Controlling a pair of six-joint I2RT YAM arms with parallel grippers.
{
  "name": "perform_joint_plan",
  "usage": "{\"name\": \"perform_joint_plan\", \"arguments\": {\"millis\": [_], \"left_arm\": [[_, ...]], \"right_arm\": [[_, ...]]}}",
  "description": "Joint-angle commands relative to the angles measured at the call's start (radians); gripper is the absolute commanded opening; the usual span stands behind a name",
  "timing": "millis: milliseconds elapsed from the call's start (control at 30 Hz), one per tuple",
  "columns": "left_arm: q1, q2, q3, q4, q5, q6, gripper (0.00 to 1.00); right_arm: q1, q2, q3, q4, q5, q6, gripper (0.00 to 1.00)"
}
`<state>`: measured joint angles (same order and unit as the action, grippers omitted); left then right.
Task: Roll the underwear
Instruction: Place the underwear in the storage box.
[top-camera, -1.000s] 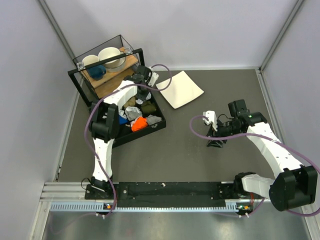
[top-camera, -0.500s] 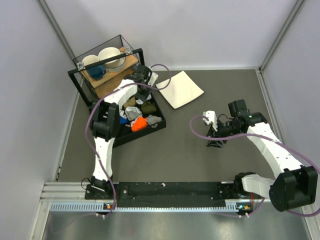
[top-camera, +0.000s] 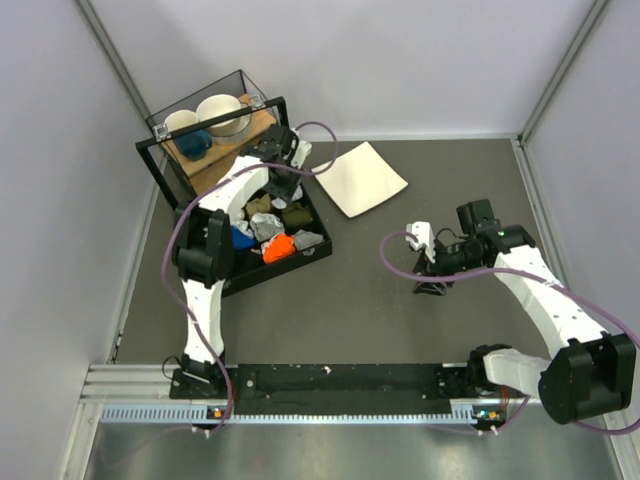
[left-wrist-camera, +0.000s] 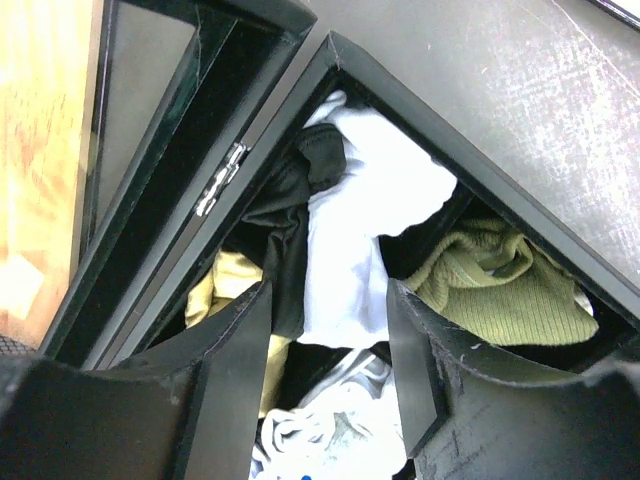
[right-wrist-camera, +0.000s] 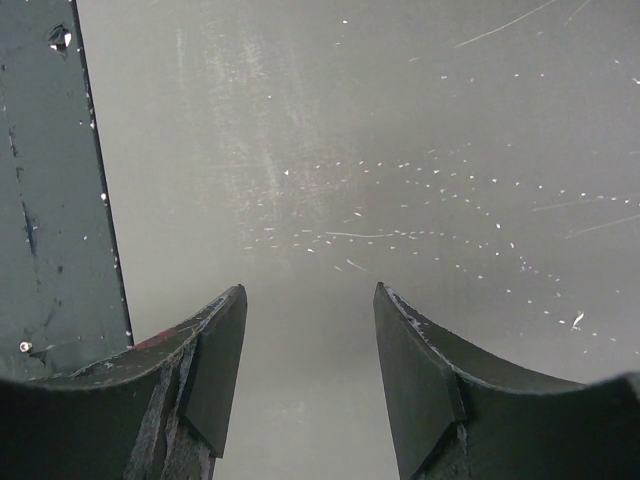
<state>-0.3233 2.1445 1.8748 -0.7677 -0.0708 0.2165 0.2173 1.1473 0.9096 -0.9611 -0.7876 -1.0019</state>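
Scuffed dark-grey table (top-camera: 340, 320), pale walls (top-camera: 400, 60) — left fingers (left-wrist-camera: 235, 380) and right fingers (right-wrist-camera: 215, 380) spread.

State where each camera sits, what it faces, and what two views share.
Top external: above, behind the bases, looking down at the table; both arms show.
Left wrist: over the black box, looking in at white underwear; its jaws show.
Right wrist: near the table, facing it; its jaws show.
Shared: top and left wrist show the box.
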Motion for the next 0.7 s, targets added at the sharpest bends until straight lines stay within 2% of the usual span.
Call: {"name": "perform_joint_plan", "arguments": {"millis": [0, 167, 333, 433, 667], "left_arm": [[0.003, -0.092, -0.02, -0.018, 0.019, -0.016, 0.54], [0.003, -0.112, -0.046, -0.01, 0.009, -0.014, 0.5], [0.004, -0.075, -0.051, -0.024, 0.008, -0.009, 0.33], [0.007, -0.048, -0.049, -0.033, 0.009, -0.011, 0.28], [0.026, 0.04, -0.005, -0.077, 0.042, -0.016, 0.23]], "right_arm": [[-0.012, -0.026, -0.005, -0.001, -0.033, -0.01, 0.55], [-0.01, -0.024, -0.005, -0.001, -0.035, -0.01, 0.55], [-0.01, -0.024, -0.005, -0.002, -0.035, -0.01, 0.55], [-0.01, -0.023, -0.005, -0.001, -0.035, -0.01, 0.55], [-0.01, -0.023, -0.005, -0.004, -0.033, -0.012, 0.55]]}}
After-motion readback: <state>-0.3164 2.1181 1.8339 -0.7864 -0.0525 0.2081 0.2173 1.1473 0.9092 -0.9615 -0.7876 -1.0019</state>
